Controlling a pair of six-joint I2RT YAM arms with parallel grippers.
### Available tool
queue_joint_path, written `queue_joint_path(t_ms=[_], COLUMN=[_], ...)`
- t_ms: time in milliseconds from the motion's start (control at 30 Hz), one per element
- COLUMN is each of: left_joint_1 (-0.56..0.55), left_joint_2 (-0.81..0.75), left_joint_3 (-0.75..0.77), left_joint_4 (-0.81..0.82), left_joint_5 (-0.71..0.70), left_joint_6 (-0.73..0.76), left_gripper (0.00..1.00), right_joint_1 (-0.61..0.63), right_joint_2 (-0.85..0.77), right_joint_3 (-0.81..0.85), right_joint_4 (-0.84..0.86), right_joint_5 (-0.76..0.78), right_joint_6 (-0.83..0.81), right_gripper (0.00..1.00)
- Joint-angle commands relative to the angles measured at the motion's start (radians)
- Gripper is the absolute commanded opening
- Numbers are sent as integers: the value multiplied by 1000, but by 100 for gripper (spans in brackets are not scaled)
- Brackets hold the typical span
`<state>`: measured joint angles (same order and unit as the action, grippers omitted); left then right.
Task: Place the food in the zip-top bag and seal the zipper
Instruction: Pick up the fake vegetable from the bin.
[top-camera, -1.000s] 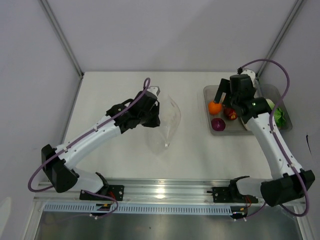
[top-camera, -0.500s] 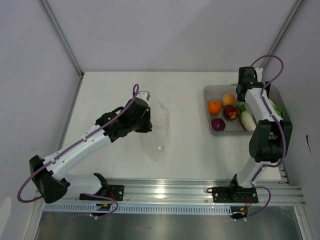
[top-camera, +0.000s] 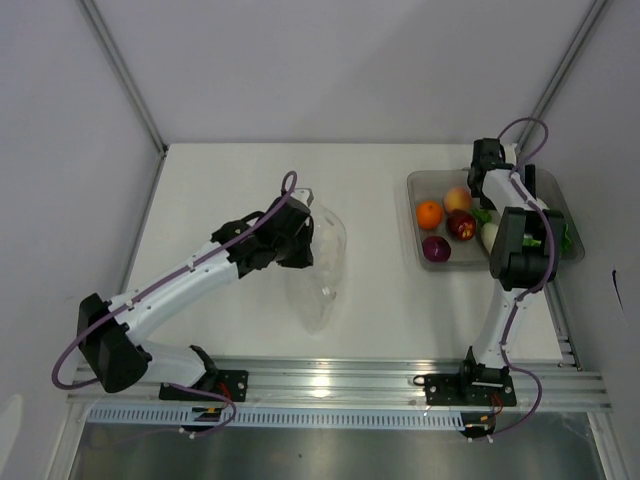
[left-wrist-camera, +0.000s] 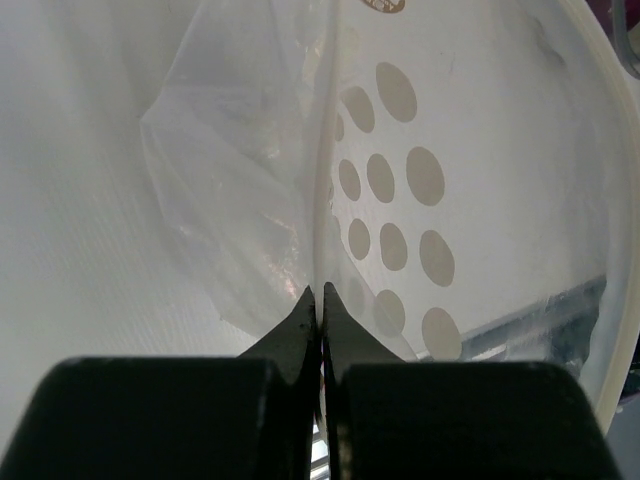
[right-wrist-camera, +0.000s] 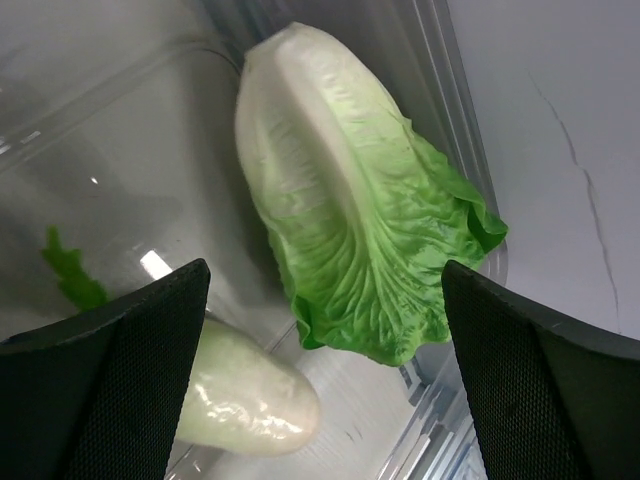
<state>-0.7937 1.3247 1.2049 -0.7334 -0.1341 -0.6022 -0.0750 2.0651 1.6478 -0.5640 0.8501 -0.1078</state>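
Right wrist view: right gripper (right-wrist-camera: 322, 272) wide, empty; cabbage (right-wrist-camera: 345, 210) lies just below, between its fingers. Left gripper (left-wrist-camera: 320, 292) pinches the bag (left-wrist-camera: 240, 190) edge. Step: likely picking up. Next, you descend and close.

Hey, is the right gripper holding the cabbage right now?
No, the right gripper stands wide open, with the cabbage lying between its fingers in the clear tray and a gap on each side.
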Motion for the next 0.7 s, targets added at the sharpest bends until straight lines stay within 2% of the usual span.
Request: queue_joint_path(t_ms=[0, 300, 567, 667], left_joint_1=[7, 7, 5, 5], left_joint_2=[11, 47, 71, 80], left_joint_3=[25, 48, 58, 56], left_joint_4=[20, 32, 37, 39], left_joint_5=[24, 53, 71, 77], left_joint_6=[8, 24, 30, 32], left_gripper=[1, 1, 1, 1], right_joint_1=[-35, -65, -86, -92], right_joint_2=[-7, 33, 33, 44], right_joint_3=[-20, -33, -40, -43], right_joint_4=[78, 144, 108, 115], right_joint_5=[61, 49, -86, -54], right_joint_6=[-15, -52, -7, -10], right_gripper=[99, 100, 99, 99])
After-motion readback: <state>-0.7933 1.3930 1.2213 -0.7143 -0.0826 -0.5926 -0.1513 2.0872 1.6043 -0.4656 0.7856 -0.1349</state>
